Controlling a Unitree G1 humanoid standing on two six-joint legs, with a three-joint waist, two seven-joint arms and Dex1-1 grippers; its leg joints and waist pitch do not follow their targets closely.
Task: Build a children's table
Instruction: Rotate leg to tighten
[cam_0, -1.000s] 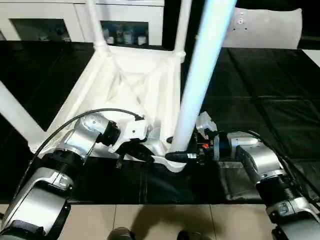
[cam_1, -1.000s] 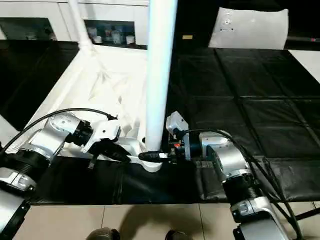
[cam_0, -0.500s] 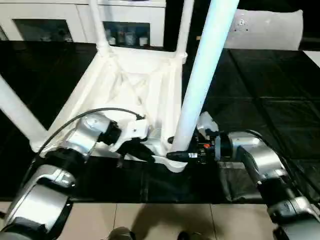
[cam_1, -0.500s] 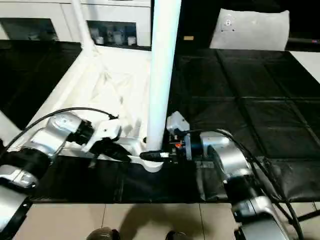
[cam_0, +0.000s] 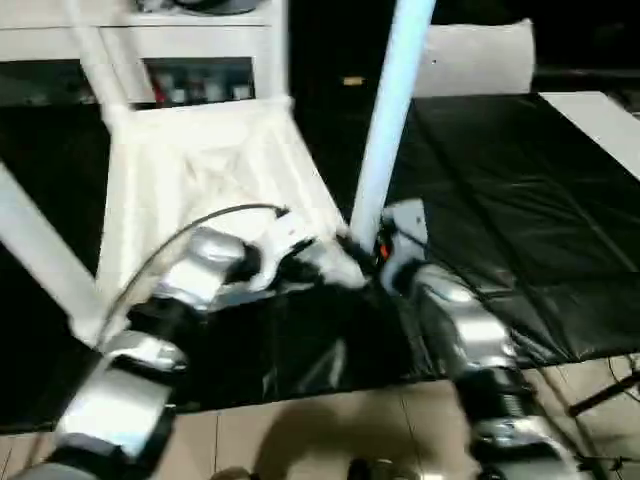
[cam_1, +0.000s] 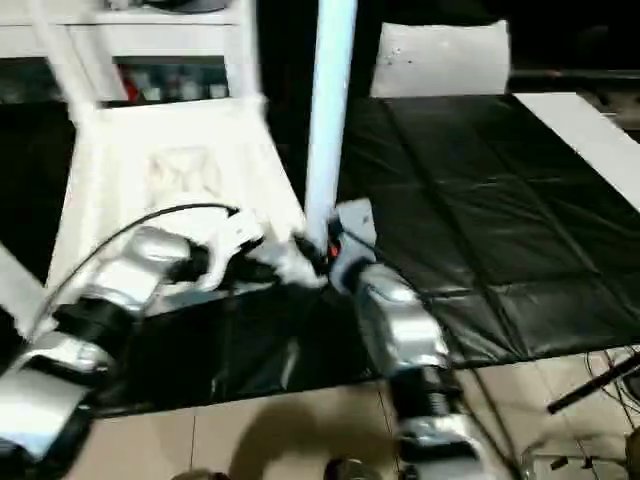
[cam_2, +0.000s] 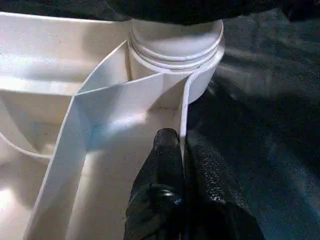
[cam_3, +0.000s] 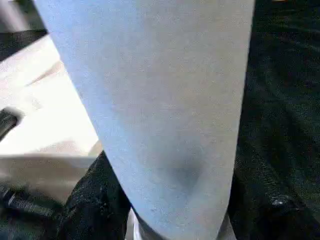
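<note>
While the upturned children's table (cam_0: 200, 160) lies on a black-covered table top (cam_0: 500, 200), left jaws pinching its rim, right jaws gripping a leg (cam_0: 385, 130).

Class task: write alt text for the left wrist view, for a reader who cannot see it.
The left gripper, two black fingers shut, pinches a thin white rim wall of the upturned table. Just beyond it, a round corner socket holds the base of a leg, with the black-covered table top alongside.
</note>
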